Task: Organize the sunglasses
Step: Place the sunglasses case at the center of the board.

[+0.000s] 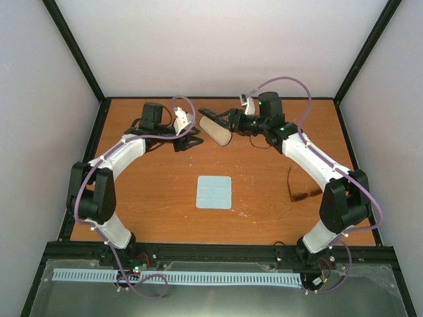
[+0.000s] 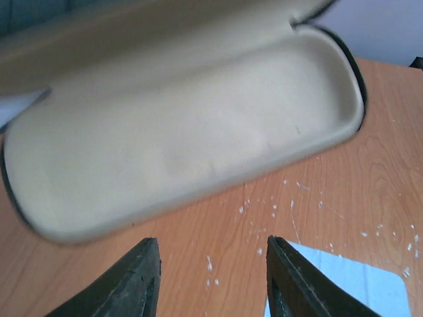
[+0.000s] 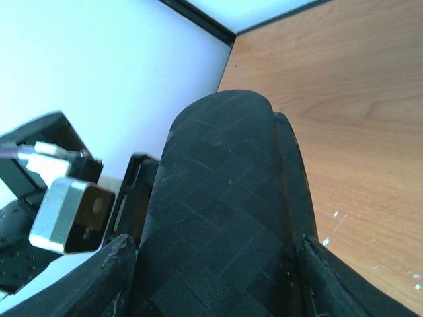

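Now right gripper (image 3: 215, 246) grips the open case (image 2: 198, 132), bare inside; left gripper (image 2: 211, 241) gapes; sunglasses (image 1: 301, 191) on table (image 1: 165, 173).

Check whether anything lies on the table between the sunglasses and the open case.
Nothing on the table does: bare wood runs from the sunglasses to the case. The cloth lies off that line; the right arm crosses above it.

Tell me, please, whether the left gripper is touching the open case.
Apart. The left wrist view shows a strip of bare table between the fingertips of the left gripper and the rim of the open case.
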`<state>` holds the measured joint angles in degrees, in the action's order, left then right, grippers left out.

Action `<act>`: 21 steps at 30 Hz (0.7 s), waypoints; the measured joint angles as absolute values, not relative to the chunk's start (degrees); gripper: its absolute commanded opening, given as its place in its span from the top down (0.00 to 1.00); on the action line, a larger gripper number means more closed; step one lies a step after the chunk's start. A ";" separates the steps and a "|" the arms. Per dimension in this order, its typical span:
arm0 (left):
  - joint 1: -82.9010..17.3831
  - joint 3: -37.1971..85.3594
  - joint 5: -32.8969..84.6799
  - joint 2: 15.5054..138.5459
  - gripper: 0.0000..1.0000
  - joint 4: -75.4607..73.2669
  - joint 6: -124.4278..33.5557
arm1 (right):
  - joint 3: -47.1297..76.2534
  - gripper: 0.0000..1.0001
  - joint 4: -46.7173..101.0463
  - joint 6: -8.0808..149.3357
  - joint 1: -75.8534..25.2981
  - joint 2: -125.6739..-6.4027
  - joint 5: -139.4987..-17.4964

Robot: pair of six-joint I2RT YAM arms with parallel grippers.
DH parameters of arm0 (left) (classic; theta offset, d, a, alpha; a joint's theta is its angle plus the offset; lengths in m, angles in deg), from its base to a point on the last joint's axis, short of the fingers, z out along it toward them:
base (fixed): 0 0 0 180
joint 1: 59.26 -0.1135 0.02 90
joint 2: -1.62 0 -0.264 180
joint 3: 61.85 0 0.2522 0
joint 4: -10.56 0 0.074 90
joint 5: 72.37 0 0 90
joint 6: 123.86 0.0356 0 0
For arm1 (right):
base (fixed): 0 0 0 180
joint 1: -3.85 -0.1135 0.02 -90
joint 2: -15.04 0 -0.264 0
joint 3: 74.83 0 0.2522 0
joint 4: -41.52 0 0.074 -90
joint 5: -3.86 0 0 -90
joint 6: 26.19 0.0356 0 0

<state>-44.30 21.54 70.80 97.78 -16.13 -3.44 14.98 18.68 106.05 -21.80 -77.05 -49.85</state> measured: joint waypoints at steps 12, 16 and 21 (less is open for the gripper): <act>-49.00 16.58 66.95 92.23 0.49 -16.50 -4.25 | 14.52 0.97 24.89 102.58 -18.08 -85.12 -36.99; -49.26 17.14 66.64 92.56 0.48 -15.41 -4.05 | 14.67 0.97 23.29 101.02 -18.08 -85.86 -32.86; -49.26 18.11 65.55 93.69 0.46 -12.59 -3.20 | 16.05 0.97 21.59 99.06 -18.11 -86.23 -29.23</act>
